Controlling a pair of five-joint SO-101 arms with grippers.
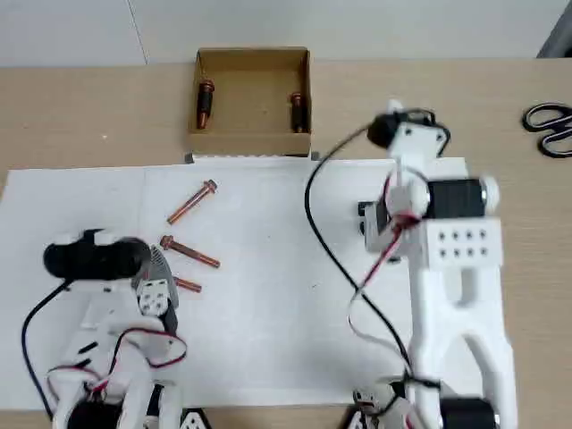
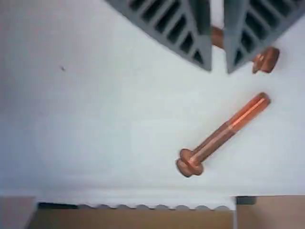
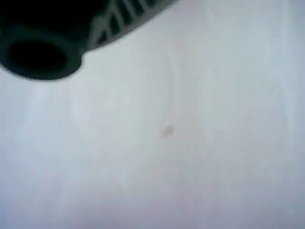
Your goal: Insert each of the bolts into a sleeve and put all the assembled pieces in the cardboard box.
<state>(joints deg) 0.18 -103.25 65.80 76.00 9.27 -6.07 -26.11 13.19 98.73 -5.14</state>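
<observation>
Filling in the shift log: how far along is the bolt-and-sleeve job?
Done: two assembled pieces lie in the cardboard box. In hand: the right gripper holds a black sleeve; the left gripper sits over one bolt. Left: that bolt and two more bolts on the paper need sleeves, then boxing.

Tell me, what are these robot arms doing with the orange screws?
They are fitting bolts into sleeves and boxing them. Two finished pieces lie in the cardboard box. Three bolts are loose on the white paper. The left gripper sits right over the nearest bolt, with a second bolt beside it and a third bolt farther off. The right gripper seems to hold a black sleeve above the paper.
</observation>
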